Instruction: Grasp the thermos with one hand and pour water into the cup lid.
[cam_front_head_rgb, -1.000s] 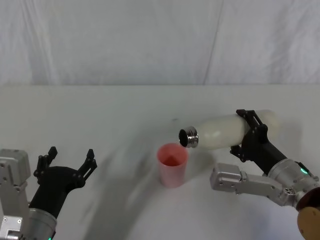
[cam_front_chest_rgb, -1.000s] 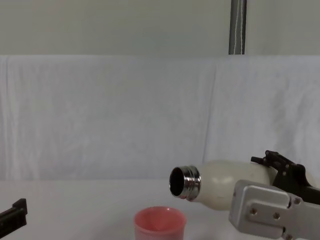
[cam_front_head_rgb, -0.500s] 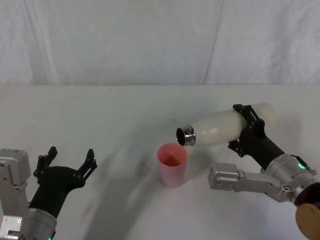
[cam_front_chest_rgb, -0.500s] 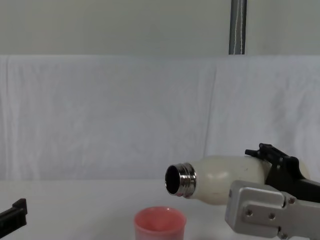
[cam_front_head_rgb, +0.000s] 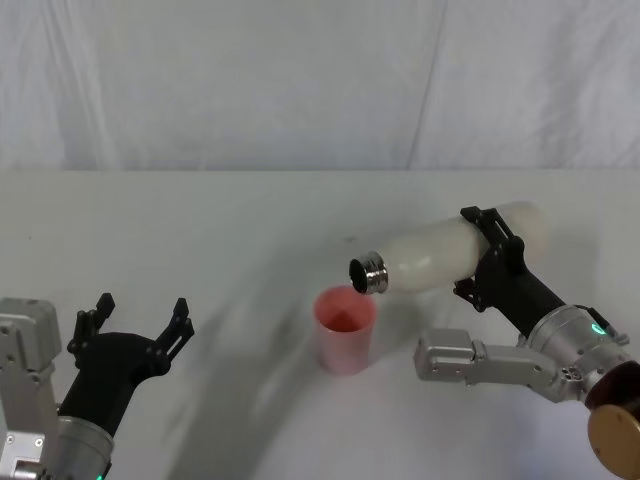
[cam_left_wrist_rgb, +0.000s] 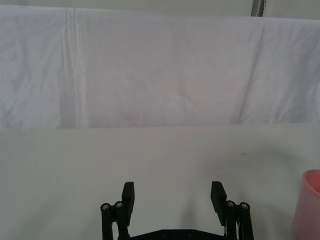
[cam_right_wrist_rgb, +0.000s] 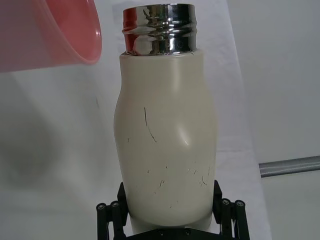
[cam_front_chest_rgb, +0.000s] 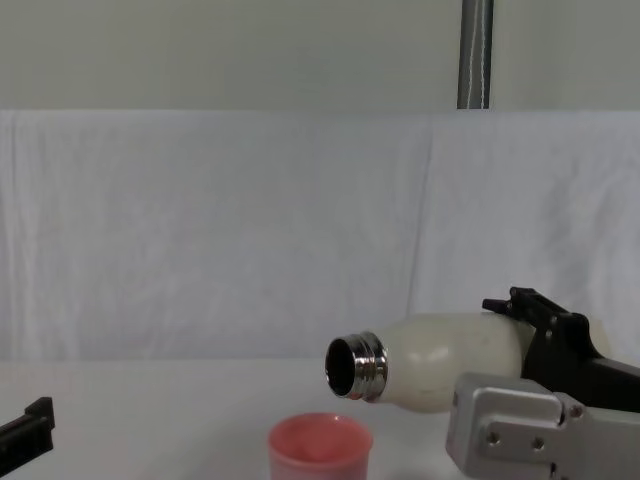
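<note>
One arm works: your right gripper (cam_front_head_rgb: 492, 262), clenched on the thermos (cam_front_head_rgb: 440, 257), has tipped its neck lower toward the cup lid at 7 o'clock; no water visible yet. Left gripper (cam_front_head_rgb: 135, 322) idles, fingers spread.

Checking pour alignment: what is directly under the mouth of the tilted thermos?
The pink cup lid stands on the table under the steel mouth of the thermos, which the right gripper holds tilted. No stream of water is visible. The cup lid's contents cannot be made out.
</note>
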